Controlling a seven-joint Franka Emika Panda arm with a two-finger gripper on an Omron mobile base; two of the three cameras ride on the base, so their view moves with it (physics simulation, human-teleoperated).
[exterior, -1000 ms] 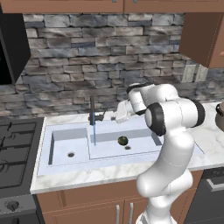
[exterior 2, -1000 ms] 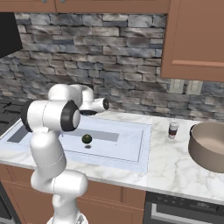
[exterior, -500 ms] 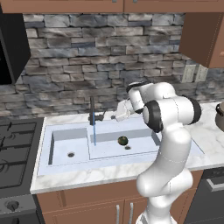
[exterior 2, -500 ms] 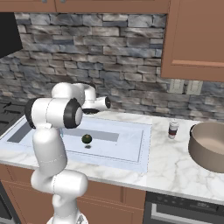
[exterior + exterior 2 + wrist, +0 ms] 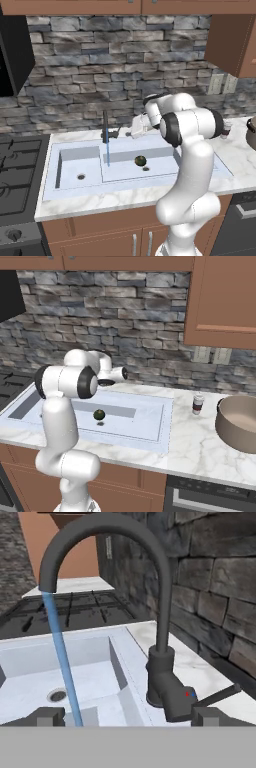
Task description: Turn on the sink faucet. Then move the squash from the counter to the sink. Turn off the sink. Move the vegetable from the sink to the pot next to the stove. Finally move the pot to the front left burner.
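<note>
Stone-backed kitchen, marble counter [image 5: 220, 165] around the sink [image 5: 165, 170]. The squash [image 5: 141, 160] already sits in the large bowl beside the running water, so the sink faucet [image 5: 160, 637] needs shutting off. My fingers [image 5: 127, 717] are spread wide, empty; its lever pokes out near the one at 3 o'clock.

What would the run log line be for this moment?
water: running from faucet | squash: in sink large bowl | tool: open, at faucet lever | pot: on counter
</note>
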